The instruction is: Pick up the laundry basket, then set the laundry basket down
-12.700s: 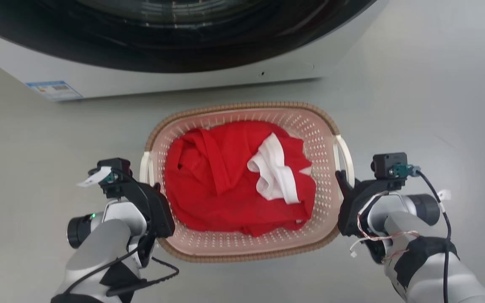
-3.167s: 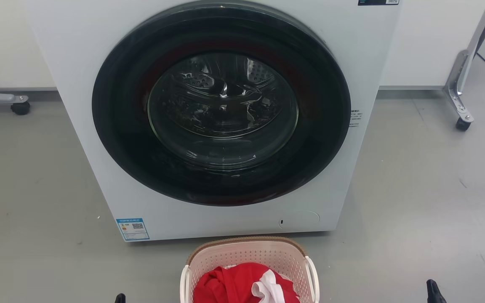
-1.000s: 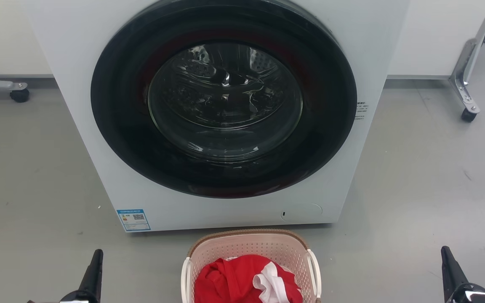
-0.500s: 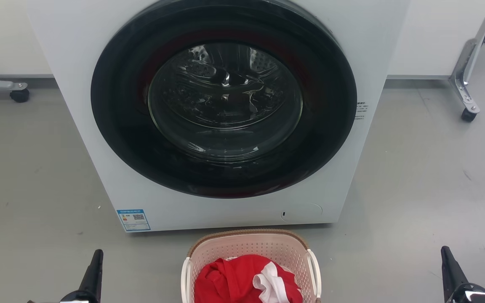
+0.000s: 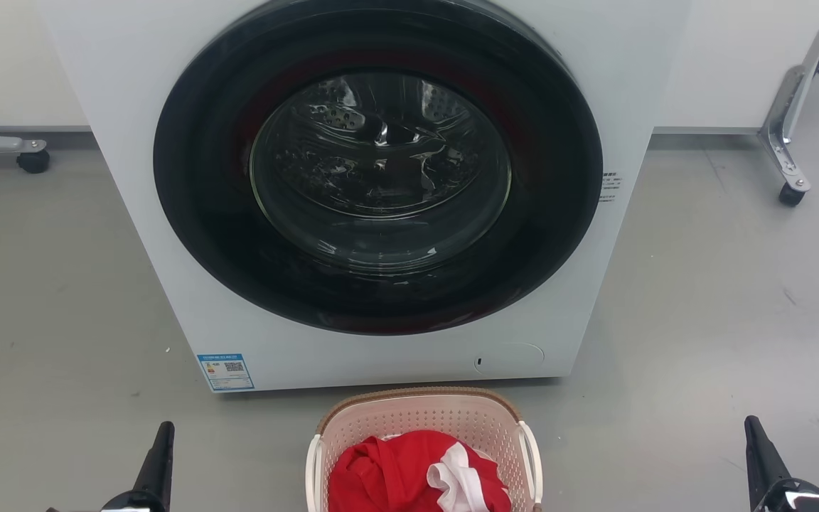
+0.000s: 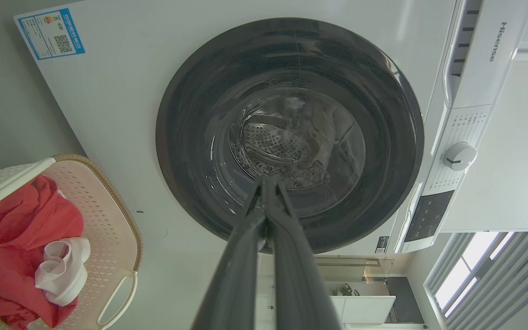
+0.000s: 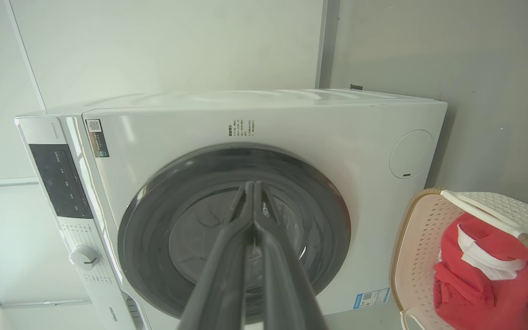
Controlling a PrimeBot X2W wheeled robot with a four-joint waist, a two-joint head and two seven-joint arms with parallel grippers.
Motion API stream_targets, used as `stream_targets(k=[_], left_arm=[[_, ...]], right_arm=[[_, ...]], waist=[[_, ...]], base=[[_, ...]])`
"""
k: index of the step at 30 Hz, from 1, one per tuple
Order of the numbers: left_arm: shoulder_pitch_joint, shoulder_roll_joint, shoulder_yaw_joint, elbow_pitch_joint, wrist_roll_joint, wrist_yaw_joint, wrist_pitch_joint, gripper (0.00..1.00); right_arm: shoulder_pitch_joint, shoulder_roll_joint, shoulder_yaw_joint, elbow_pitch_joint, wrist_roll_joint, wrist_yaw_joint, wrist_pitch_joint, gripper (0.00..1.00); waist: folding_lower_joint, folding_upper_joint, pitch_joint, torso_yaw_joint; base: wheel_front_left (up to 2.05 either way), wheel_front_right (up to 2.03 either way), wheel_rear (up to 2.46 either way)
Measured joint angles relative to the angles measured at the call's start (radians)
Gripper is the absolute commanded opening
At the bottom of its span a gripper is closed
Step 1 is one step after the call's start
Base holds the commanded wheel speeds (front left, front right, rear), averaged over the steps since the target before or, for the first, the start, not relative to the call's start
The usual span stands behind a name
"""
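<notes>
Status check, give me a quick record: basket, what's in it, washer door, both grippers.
laundry basket: on the floor, in front of the washing machine, not held
contents: red garment with a white cloth on top
washer door: closed
left gripper: shut, empty, left of the basket
right gripper: shut, empty, right of the basket

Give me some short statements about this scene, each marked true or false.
1. The laundry basket stands on the floor before the washing machine. True.
2. The basket is empty. False: red cloth and a white piece lie in it.
3. The left tool and the right tool are both shut. True.
4. The left tool grips the basket. False: it holds nothing, apart from the basket.
5. The machine's round door is closed. True.
</notes>
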Motion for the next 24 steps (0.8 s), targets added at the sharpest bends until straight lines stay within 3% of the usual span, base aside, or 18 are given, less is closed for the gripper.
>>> stream_targets(k=[24], left_arm=[[0.0,0.0,0.0,0.0,0.0,0.0,0.0,0.0]], right_arm=[[0.0,0.0,0.0,0.0,0.0,0.0,0.0,0.0]], waist=[[0.0,0.0,0.0,0.0]], base=[[0.0,0.0,0.0]])
